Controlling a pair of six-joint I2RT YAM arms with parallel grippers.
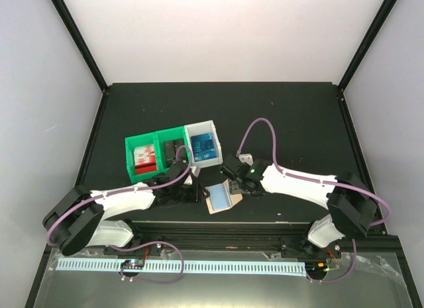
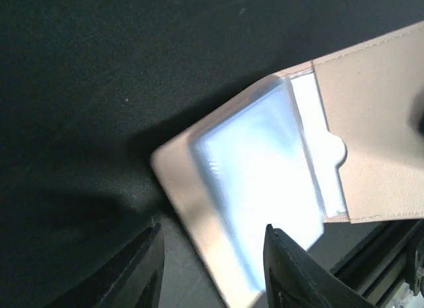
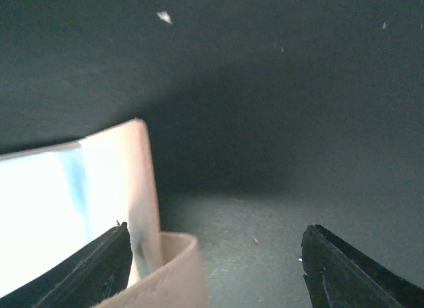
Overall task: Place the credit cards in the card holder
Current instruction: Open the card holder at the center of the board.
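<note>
One card holder at near edge of desk, one credit card inside. Left pincer astride its corner, grip unclear; right pincer wide, empty.

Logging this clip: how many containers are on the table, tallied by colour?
green bins: 2
white bin: 1
tan card holder: 1
Total: 4
</note>
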